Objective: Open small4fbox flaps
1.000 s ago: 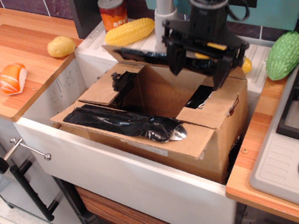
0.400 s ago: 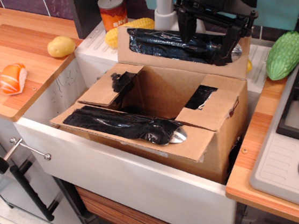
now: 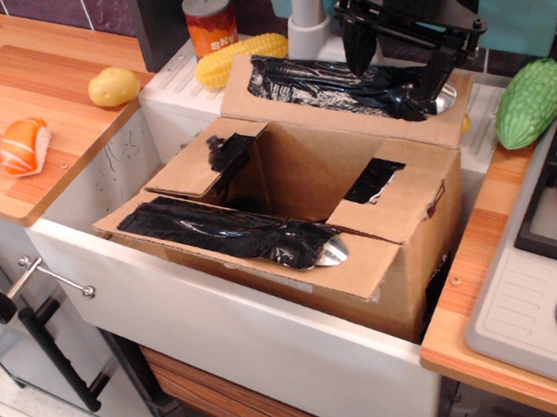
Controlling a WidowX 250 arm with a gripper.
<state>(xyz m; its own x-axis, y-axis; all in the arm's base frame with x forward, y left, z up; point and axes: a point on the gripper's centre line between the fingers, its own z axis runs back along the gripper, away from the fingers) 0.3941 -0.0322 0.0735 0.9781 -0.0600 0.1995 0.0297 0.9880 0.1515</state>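
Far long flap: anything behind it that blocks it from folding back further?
Yes. The far long flap leans back toward the white post; the toy corn lies behind its left end. The gripper hangs over it.

Lighting: bright, even, overhead. Glare: white glints on the black tape [image 3: 246, 230] of the near flap and at the tape end beneath my gripper [image 3: 403, 48]. Shadow: deep inside the small4fbox [image 3: 406, 264]. Focus: sharp centrally, slight softness at edges.
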